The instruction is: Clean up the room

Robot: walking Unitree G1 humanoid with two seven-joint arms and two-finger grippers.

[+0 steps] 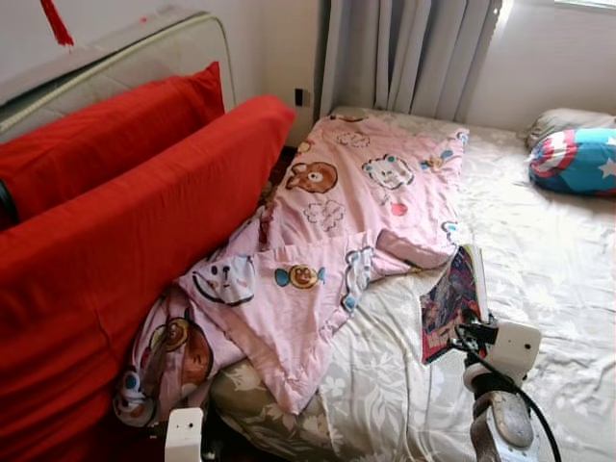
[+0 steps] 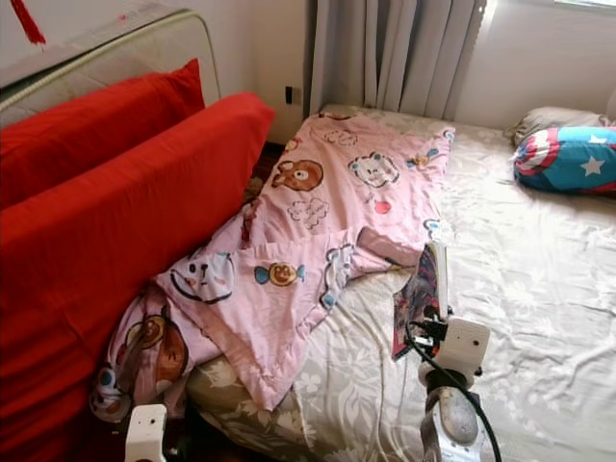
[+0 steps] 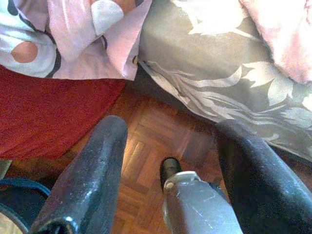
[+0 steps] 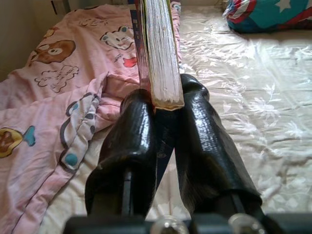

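Observation:
My right gripper [image 4: 163, 95] is shut on the lower edge of a thick book [image 4: 158, 53] with a colourful cover [image 1: 450, 300]. The book stands on edge above the bed, near the pink cartoon blanket [image 1: 337, 212]. The blanket lies crumpled along the bed's left side and hangs over its near corner. My left gripper [image 3: 170, 126] hangs low beside that corner, open with nothing between its fingers, over the wooden parquet floor [image 3: 146, 151].
Long red cushions [image 1: 125, 241] lean along the left, close to the bed. The floral sheet [image 1: 549, 260] is bare on the bed's right half. A star-and-stripe pillow [image 1: 577, 159] lies at the far right. Grey curtains [image 1: 404, 53] hang behind.

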